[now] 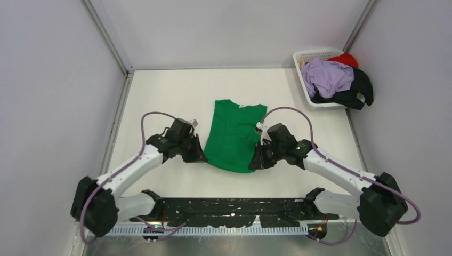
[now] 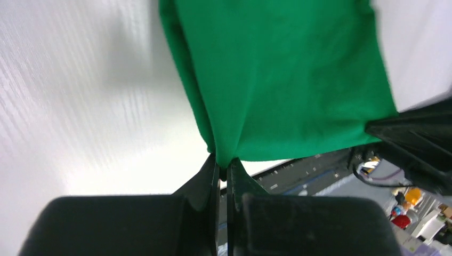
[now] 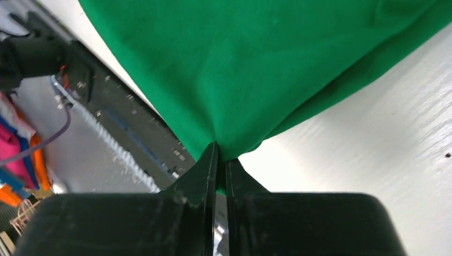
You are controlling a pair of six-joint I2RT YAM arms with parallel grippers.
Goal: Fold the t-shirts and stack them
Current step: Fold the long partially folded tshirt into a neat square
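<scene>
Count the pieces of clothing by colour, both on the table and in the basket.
1 green shirt
1 lilac garment
1 black garment
1 red garment
Total: 4 visible; the pile in the basket may hide more.

The white table (image 1: 170,90) carried a green t-shirt (image 1: 234,133) at its centre and a white basket (image 1: 314,52) at the far right corner.

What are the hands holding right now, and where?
Both hold the green t-shirt: left hand pinches its near-left hem corner, right hand the near-right one.
</scene>
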